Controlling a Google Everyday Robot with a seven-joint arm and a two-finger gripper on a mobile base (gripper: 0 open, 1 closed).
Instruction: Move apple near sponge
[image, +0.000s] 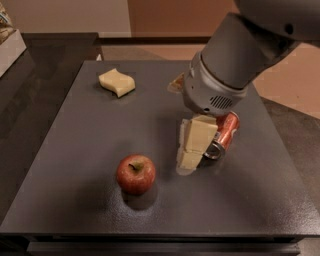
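**STATUS: APPLE NOT YET GRASPED**

Camera view — The apple (135, 173) rests stem up on the dark tabletop (75, 150), near centre, with nothing touching it. The sponge (116, 82) lies at the far left, well apart from the apple. The gripper (190, 157) hangs low over the table, right of the apple and apart from it, just left of a red soda can (224, 136) lying on its side. The gripper is spread open; the apple is not in it.

Progress, as judged: no step is complete — approach, grasp, transfer toward the far left and release beside the sponge all remain.
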